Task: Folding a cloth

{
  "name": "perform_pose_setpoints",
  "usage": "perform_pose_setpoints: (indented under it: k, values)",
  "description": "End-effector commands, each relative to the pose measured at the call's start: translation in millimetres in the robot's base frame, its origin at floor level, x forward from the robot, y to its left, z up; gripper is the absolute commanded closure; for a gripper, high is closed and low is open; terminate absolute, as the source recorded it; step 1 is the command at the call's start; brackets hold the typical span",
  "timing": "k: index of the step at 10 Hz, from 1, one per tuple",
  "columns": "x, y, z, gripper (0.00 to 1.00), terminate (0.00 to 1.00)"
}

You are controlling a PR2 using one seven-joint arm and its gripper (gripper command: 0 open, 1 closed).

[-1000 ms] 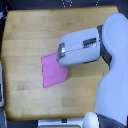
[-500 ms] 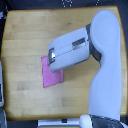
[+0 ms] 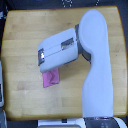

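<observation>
The pink-magenta cloth (image 3: 51, 79) lies on the wooden tabletop (image 3: 20, 35), just below centre in the exterior view. Only its lower part shows, since the gripper's white and grey housing covers its upper part. The gripper (image 3: 41, 59) points toward the exterior view's left, directly over the cloth's top edge. Its fingers are hidden from this angle, so I cannot tell whether it is open or shut, or whether it touches the fabric. The thick white arm (image 3: 97, 65) runs from the bottom right up to the gripper.
The table's edges run near the top, left and bottom of the exterior view. A pale object (image 3: 1, 87) sits off the table's left edge. Dark items (image 3: 67, 4) lie beyond the far edge. The robot's base (image 3: 100, 122) fills the bottom right.
The gripper has swung toward the exterior view's left and down over the cloth. Less of the cloth shows now, and its visible part sits lower on the table.
</observation>
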Motion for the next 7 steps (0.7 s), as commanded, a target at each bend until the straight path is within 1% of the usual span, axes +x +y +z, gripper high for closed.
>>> perform_pose_setpoints:
  k: [1, 2, 4, 7]
  values:
    - [-11, 15, -27, 1.0, 0.0]
    - [-16, 12, -35, 1.0, 0.0]
    - [-16, 7, -40, 1.0, 0.0]
    - [-7, 12, -45, 1.0, 0.0]
